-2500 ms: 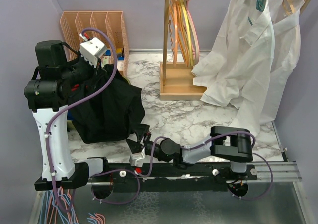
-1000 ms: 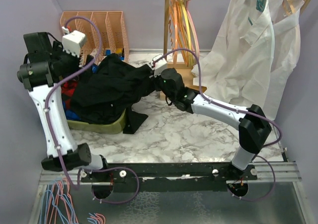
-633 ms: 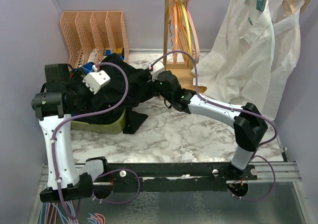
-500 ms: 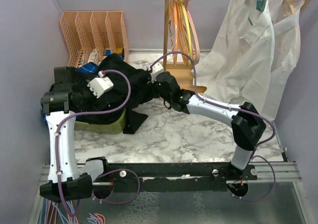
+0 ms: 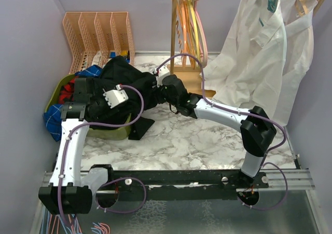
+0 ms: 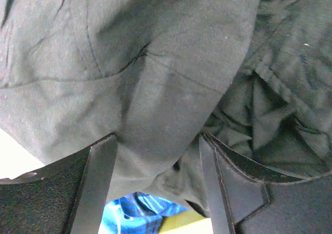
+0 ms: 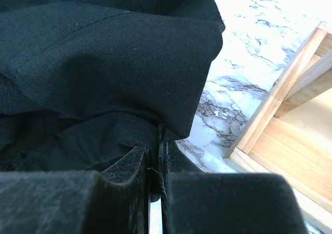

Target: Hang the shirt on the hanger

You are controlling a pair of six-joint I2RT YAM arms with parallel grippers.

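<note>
Nearest, at mid-left of the top view: left gripper (image 6: 156,140) spread wide, a bulge of the shirt (image 5: 127,83) sagging between its fingers but not clamped. Just beyond and to the right, near frame centre: right gripper (image 7: 154,150) pressed together on a fold at the cloth's edge, pinching it above the marbled table (image 5: 207,135). Between the two, black cloth bunched in a heap, long axis roughly left to right, left end draped over a green bin (image 5: 106,134) of other clothes, one dark tail hanging down onto the table. Farther back, top centre: the hanger (image 5: 205,44), pink, hung on a wooden rack (image 5: 174,47) beside orange and yellow ones, up and to the right of the pinched fold and well apart from it. Right arm clearly the nearer to the rack; left arm on the far side of the heap. Probably calls for opening out the collar before any reach up-right toward the hook.
</note>
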